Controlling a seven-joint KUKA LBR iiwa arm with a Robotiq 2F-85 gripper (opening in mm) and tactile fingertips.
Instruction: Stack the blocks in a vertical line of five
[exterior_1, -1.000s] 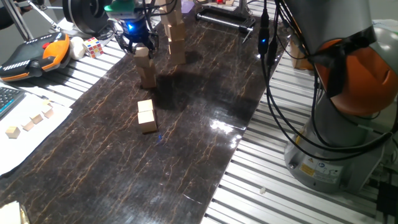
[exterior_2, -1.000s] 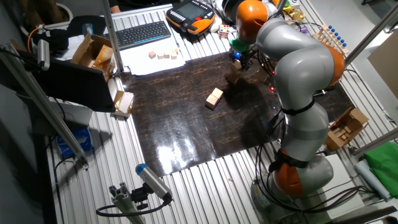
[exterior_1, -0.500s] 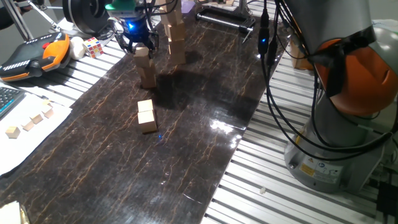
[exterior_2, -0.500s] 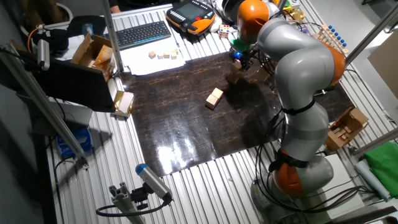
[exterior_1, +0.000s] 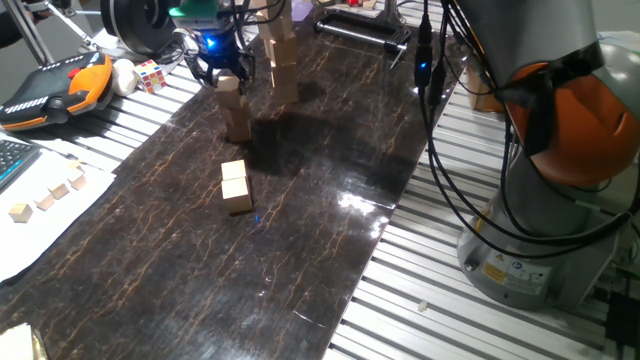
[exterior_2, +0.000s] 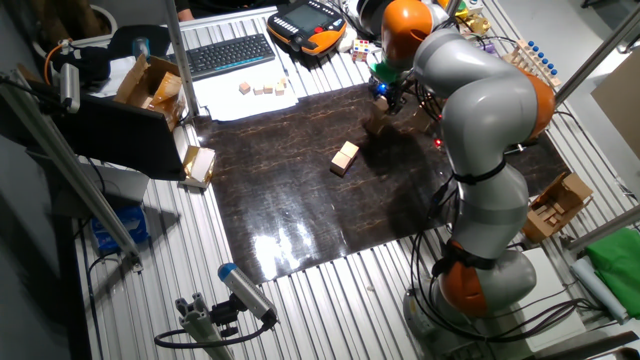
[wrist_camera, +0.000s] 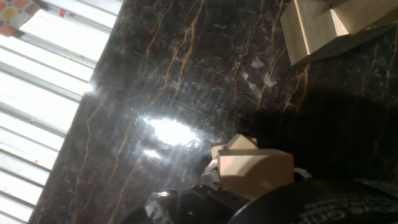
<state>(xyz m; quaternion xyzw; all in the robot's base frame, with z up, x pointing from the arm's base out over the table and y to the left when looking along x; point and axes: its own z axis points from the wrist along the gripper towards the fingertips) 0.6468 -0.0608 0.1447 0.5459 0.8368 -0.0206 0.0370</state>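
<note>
Marble-patterned dark mat (exterior_1: 300, 200) covers the middle of the ribbed metal table (exterior_1: 420, 300). At the left edge of one fixed view lie a white paper (exterior_1: 40, 220) with tiny pale cubes (exterior_1: 48, 198), an orange-and-black pendant (exterior_1: 60, 88) and a Rubik's cube (exterior_1: 150, 74). Further right, on the mat, two blocks (exterior_1: 236, 187) lie touching end to end, well apart from the gripper (exterior_1: 228, 78). Behind them stands a short column of blocks (exterior_1: 236, 112), and the gripper sits directly on its top, with its blue light just above. The top block (exterior_1: 231, 84) sits between the black fingers, which appear to press its sides, though the contact itself is too small to see clearly. The hand view shows this top block (wrist_camera: 255, 171) close under the camera, between dark finger parts, with the corner of a lower block (wrist_camera: 239, 143) peeking out beneath it, slightly turned. Just right of the gripper, further back on the mat, another taller pile of pale wooden pieces (exterior_1: 280, 55) rises, and its foot shows at the upper right of the hand view. Right of the mat, black cables (exterior_1: 450, 150) hang down to the grey and orange robot base (exterior_1: 560, 180). In the other fixed view the arm (exterior_2: 480, 110) bends over the mat's far edge, the gripper (exterior_2: 385, 92) above the column, and the lying pair (exterior_2: 345, 157) rests near the mat's middle.
</note>
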